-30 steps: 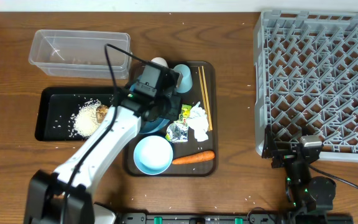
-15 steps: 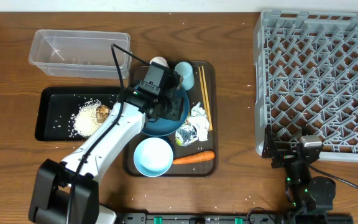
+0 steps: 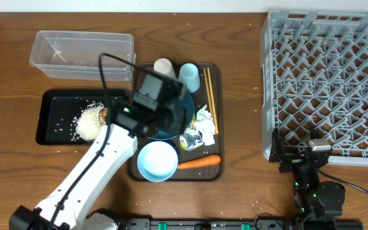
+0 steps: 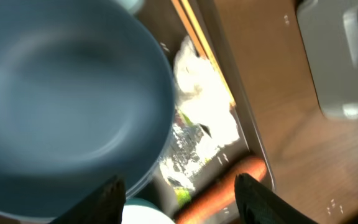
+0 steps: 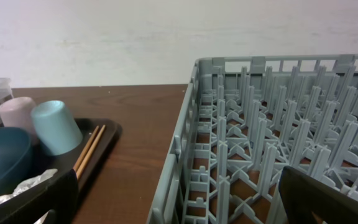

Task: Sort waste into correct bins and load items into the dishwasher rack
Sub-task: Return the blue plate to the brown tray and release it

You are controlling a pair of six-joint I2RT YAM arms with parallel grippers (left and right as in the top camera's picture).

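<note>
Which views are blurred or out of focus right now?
Left wrist: worst of the three. The dark blue plate is a close, smeared blur, and the foil wrapper and carrot are soft too. Overhead: sharp, with even light and a crisp dishwasher rack grid. Right wrist: the rack and light blue cup are in decent focus.

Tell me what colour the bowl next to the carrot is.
The bowl is light blue, clearest in the overhead view.
</note>
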